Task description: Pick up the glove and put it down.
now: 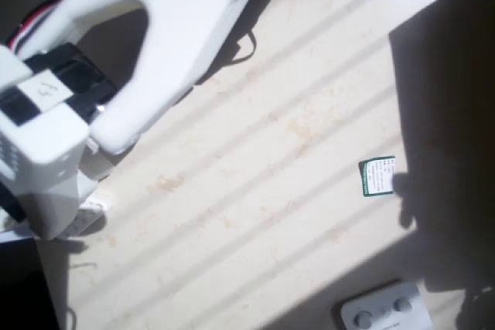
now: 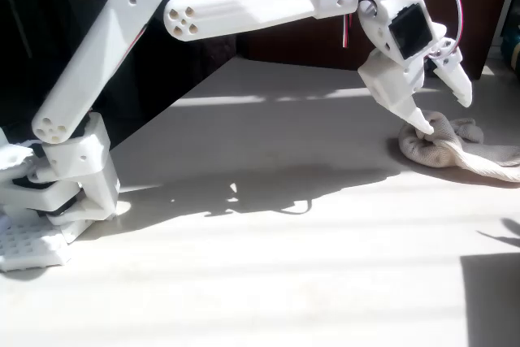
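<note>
In the fixed view, the white arm (image 2: 244,2), made of matte moulded plastic with rounded, tube-like links and small screw holes at the ends, is reaching across the table (image 2: 268,233) from its base at the left. The gripper (image 2: 445,115) is pointing downward at the right, its two tapered white fingers standing spread apart. The lower fingertip (image 2: 422,125) is touching the top of the glove (image 2: 443,145), while the other finger is hanging free above it, so nothing is being pinched. A dark square motor face and red and white wires are showing at the wrist.

The glove is lying on the table at the right, directly under the gripper: a soft, cream-white knitted fabric, bunched into rounded folds, with a flatter strip trailing toward the right edge, where it is being cut off. Its individual fingers are hard to tell apart in the crumpled mass.

The table is a pale, smooth surface with faint stripes of sunlight and the arm's dark shadow lying across it.

In the overhead view, the picture is blurred. The arm's white curved shell (image 1: 178,28) and a black motor block are filling the upper left. A small green-and-white card (image 1: 378,176) is lying flat at the right, its print too small to read, at the edge of a deep shadow. A white two-button box (image 1: 384,308) is sitting at the bottom edge, partly cut off.
</note>
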